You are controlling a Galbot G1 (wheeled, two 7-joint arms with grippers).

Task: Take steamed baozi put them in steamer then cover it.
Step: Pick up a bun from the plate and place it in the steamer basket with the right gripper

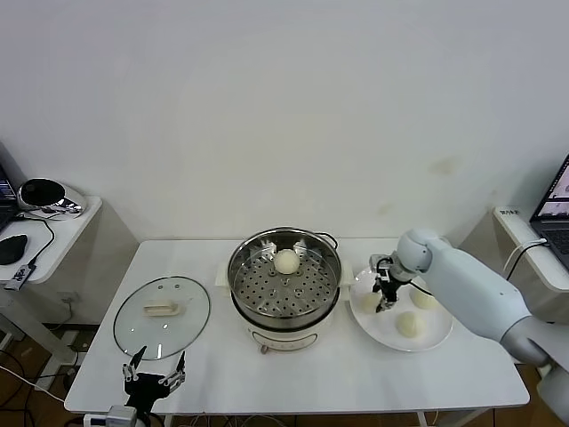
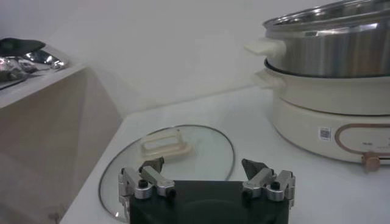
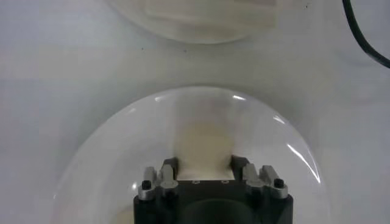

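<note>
On plate [image 1: 391,336], smooth cream-white steamed baozi [image 1: 410,325].

I see the steamer [image 1: 284,283] at frame centre, one baozi [image 1: 286,261] inside. Lid [image 1: 162,316] lies lower left; plate [image 1: 388,330] right.

My head camera looks forward and down on the whole white table [image 1: 293,374], from well back. Left wrist camera sits low at table height, facing across the glass lid [image 2: 177,159] toward the steamer [image 2: 329,79] side wall, fairly near. Right wrist camera points straight down, very close over the plate [image 3: 97,152]. Head and left wrist views share lid [image 1: 162,316] and steamer [image 1: 284,277]; head and right wrist share the plate [image 1: 391,334]
</note>
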